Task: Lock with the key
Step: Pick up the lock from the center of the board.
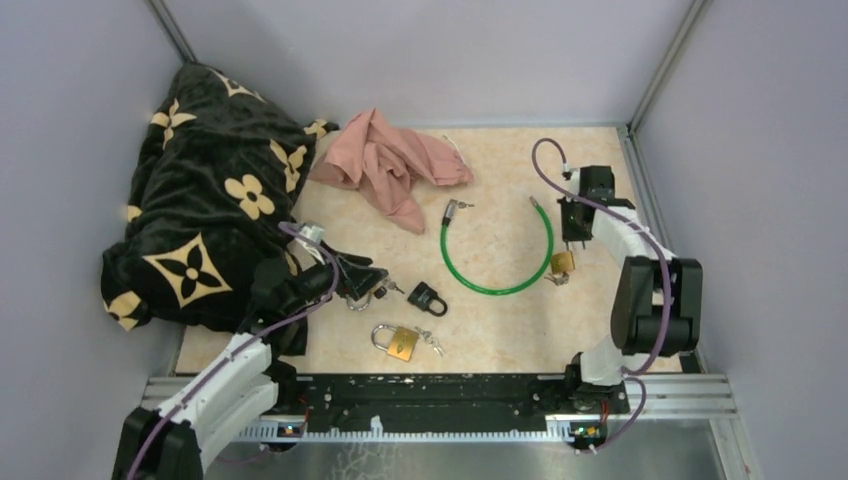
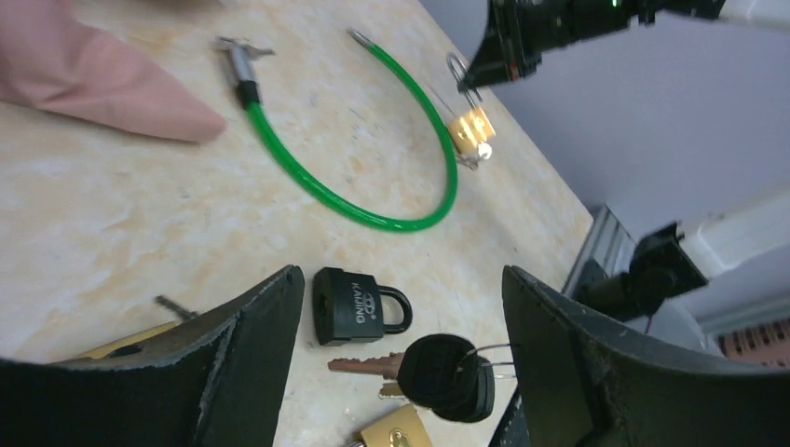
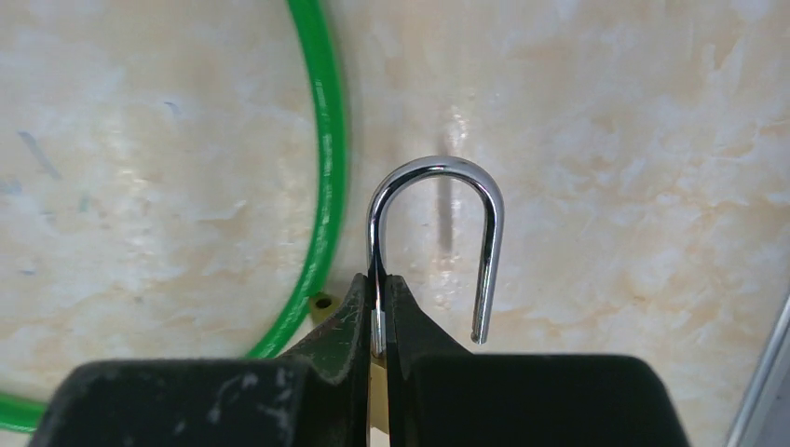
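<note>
Spread open over the counter (image 2: 112,214), the left end effector (image 2: 401,279) straddles black-headed keys (image 2: 449,374) beside a black padlock (image 2: 352,305), while the right end effector (image 3: 382,303) (jaws pinched tight) grips the open shackle (image 3: 433,177) of a small brass padlock (image 2: 469,126) beside the green cable (image 3: 328,140).

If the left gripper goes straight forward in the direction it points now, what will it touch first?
The left gripper would probably touch nothing lying on the counter; it points almost level and would pass above the black padlock. Depth is unclear.
</note>
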Robot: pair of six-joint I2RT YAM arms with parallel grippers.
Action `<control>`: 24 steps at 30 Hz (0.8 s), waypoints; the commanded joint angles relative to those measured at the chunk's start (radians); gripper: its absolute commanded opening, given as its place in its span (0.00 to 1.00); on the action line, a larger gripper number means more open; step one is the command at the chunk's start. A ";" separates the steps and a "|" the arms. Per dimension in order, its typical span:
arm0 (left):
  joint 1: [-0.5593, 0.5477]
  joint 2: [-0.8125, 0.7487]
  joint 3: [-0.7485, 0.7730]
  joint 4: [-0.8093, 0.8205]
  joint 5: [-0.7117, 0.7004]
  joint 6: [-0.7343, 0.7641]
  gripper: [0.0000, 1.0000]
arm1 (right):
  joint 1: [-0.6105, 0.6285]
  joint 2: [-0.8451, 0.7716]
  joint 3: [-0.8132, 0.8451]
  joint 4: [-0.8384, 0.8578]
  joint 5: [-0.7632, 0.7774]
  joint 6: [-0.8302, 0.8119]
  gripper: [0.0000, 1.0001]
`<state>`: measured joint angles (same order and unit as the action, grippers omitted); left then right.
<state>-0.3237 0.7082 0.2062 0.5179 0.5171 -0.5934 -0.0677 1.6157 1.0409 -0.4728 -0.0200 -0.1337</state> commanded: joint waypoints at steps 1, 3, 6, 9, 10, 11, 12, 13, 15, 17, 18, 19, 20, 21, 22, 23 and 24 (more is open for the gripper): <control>-0.113 0.130 0.108 0.008 0.197 0.242 0.82 | 0.036 -0.193 -0.056 0.111 -0.035 0.157 0.00; -0.173 0.208 0.157 -0.009 0.258 0.341 0.84 | 0.055 -0.277 -0.119 0.136 -0.077 0.195 0.00; -0.247 0.340 0.199 0.080 0.367 0.452 0.90 | 0.116 -0.404 -0.230 0.179 -0.114 0.237 0.00; -0.323 0.487 0.224 0.220 0.426 0.580 0.94 | 0.161 -0.521 -0.330 0.232 -0.223 0.291 0.00; -0.352 0.527 0.234 0.246 0.449 0.652 0.94 | 0.174 -0.552 -0.359 0.250 -0.257 0.308 0.00; -0.377 0.561 0.245 0.259 0.466 0.728 0.95 | 0.188 -0.574 -0.380 0.262 -0.290 0.321 0.00; -0.401 0.607 0.261 0.260 0.482 0.798 0.95 | 0.200 -0.589 -0.392 0.268 -0.310 0.333 0.00; -0.417 0.638 0.277 0.257 0.487 0.852 0.95 | 0.213 -0.596 -0.399 0.262 -0.324 0.339 0.00; -0.426 0.677 0.306 0.232 0.485 0.915 0.96 | 0.238 -0.607 -0.402 0.256 -0.331 0.349 0.00; -0.426 0.672 0.328 0.127 0.479 1.056 0.96 | 0.264 -0.615 -0.406 0.265 -0.349 0.357 0.00; -0.426 0.662 0.332 0.053 0.472 1.149 0.96 | 0.278 -0.613 -0.405 0.268 -0.358 0.358 0.00; -0.426 0.652 0.330 -0.039 0.452 1.232 0.98 | 0.292 -0.609 -0.404 0.273 -0.366 0.362 0.00; -0.426 0.643 0.326 -0.095 0.421 1.294 0.99 | 0.308 -0.603 -0.407 0.288 -0.383 0.371 0.00; -0.425 0.637 0.321 -0.138 0.391 1.362 0.99 | 0.327 -0.593 -0.406 0.304 -0.389 0.379 0.00; -0.424 0.632 0.315 -0.171 0.360 1.416 0.99 | 0.354 -0.579 -0.399 0.312 -0.388 0.377 0.00; -0.421 0.625 0.309 -0.191 0.328 1.457 0.99 | 0.386 -0.559 -0.384 0.313 -0.383 0.373 0.00; -0.417 0.618 0.303 -0.211 0.304 1.504 0.99 | 0.422 -0.542 -0.364 0.302 -0.374 0.368 0.00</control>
<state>-0.7486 1.3571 0.5137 0.4850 0.9077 0.5827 0.2584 1.0458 0.6151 -0.2905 -0.3428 0.2111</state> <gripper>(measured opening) 0.987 0.020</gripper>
